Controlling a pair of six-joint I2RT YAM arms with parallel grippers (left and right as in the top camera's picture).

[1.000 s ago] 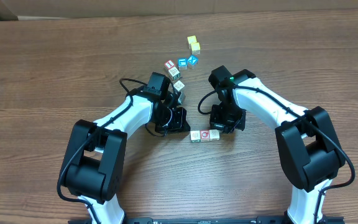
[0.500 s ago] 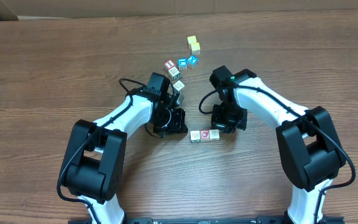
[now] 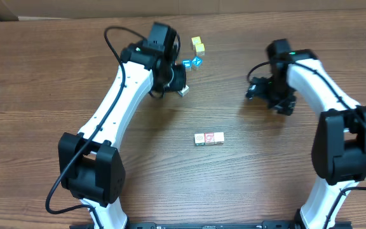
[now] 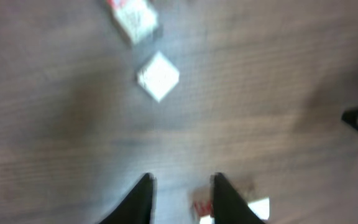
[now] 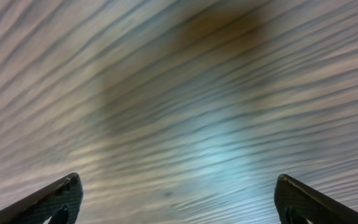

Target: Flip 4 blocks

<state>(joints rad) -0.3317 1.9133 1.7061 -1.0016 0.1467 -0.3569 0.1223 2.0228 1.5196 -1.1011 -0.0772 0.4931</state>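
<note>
Row: a short row of blocks [image 3: 209, 137] lies on the counter [image 3: 43, 95] just below the middle of the overhead frame, faces touching side to side.
Row axis: the long axis runs left to right across the frame, with the right end a touch higher.
Row markings: the left end is whitish with a greenish frame, the middle shows a red ring and the right end is plain pale. No letter is large enough to read.
Upper block: one block [image 3: 184, 91] sits in the upper middle of the overhead frame, turned askew to the frame edges.
Left end effector [image 4: 182, 186]: partway open with a narrow gap and bare wood showing between the fingers. It has no visible hold on anything. In the overhead view it sits just up and left of the upper block, well apart from the row.
Blocks ahead of it: in the left wrist view a red-marked block [image 4: 132, 15] lies at the top edge. A white block [image 4: 158, 76] lies below it, turned corner-up like a diamond. Both are well clear of the fingers, and blur hides their writing.
Block below the fingers: another red-marked block [image 4: 202, 208] shows at the bottom edge, seen through the gap but well below the fingers.
Right end effector [image 5: 176, 186]: spread wide, with its fingers in the lower corners of the right wrist view. Only blurred wood grain lies between them, and it holds nothing. In the overhead frame its arm is at the upper right, well apart from the row.
Other cubes: blue cubes [image 3: 191, 63] and yellow cubes [image 3: 198, 44] lie in the upper middle, just right of the left arm.
</note>
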